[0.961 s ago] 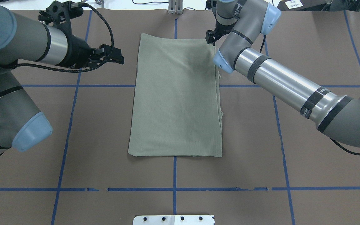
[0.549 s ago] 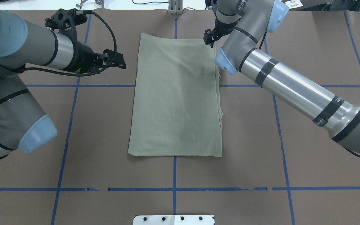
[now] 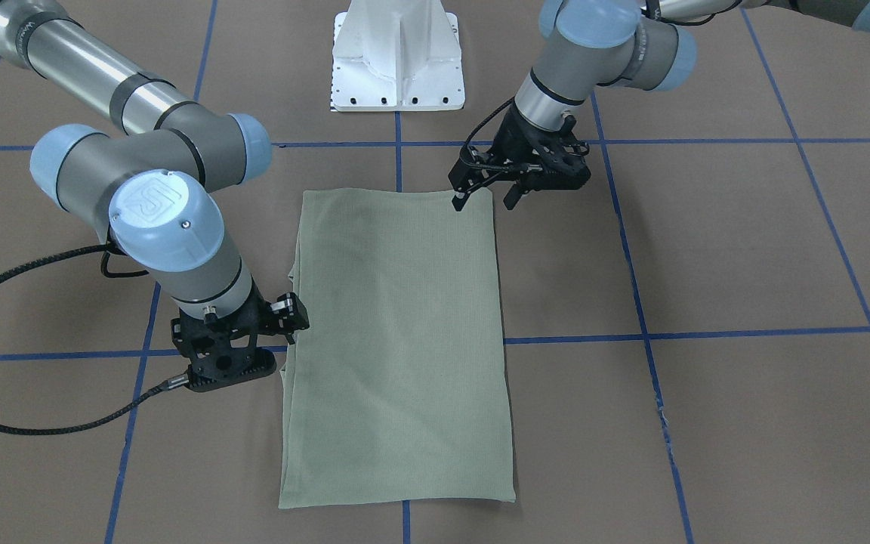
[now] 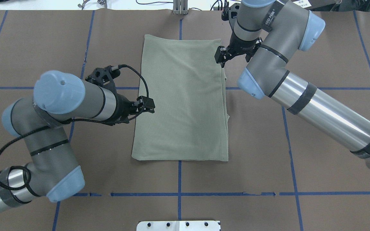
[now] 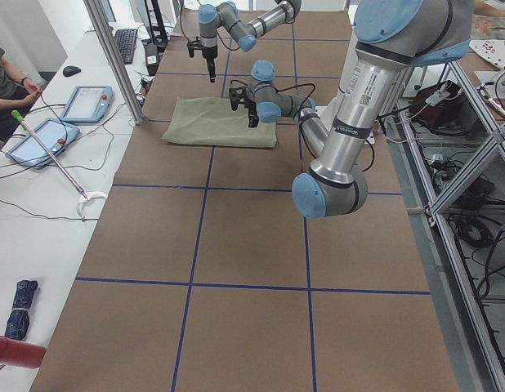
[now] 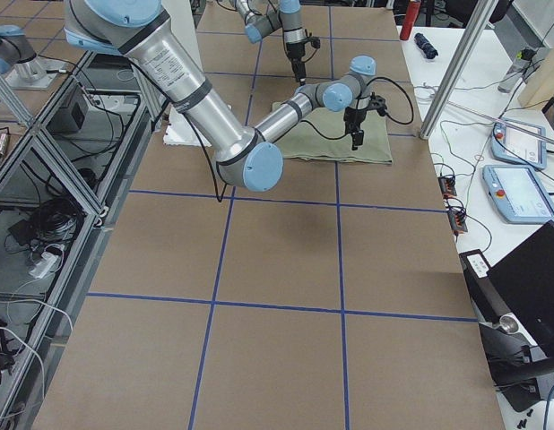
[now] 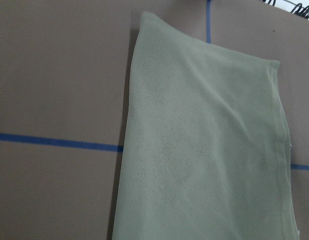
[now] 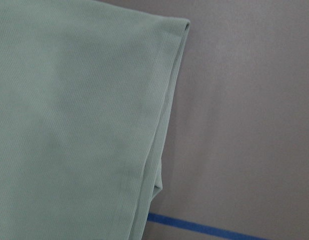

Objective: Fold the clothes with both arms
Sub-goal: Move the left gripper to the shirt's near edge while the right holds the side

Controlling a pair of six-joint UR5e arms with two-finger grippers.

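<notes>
The olive-green shirt [image 4: 180, 96] lies flat on the table, folded into a long rectangle, with stacked layers showing along its right edge [image 8: 159, 165]. My left gripper [image 3: 485, 198] hangs open above the shirt's left edge, toward the end nearest the robot base, with nothing between its fingers. My right gripper [image 4: 234, 61] hovers over the right edge toward the far end; its fingers look spread and hold nothing. Both wrist views show only cloth [image 7: 204, 150] and brown table, no fingers.
Brown paper with blue tape lines [image 4: 178, 194] covers the table. The white pedestal base [image 3: 397, 60] stands at the robot's side. Beyond the far edge a side bench holds tablets [image 5: 81, 102], cables and a seated person [image 5: 3, 73].
My left arm swung from the far-left side in toward the shirt's left edge and nearer the robot. My right gripper shifted slightly right and back along the far right corner. The shirt stayed still.
</notes>
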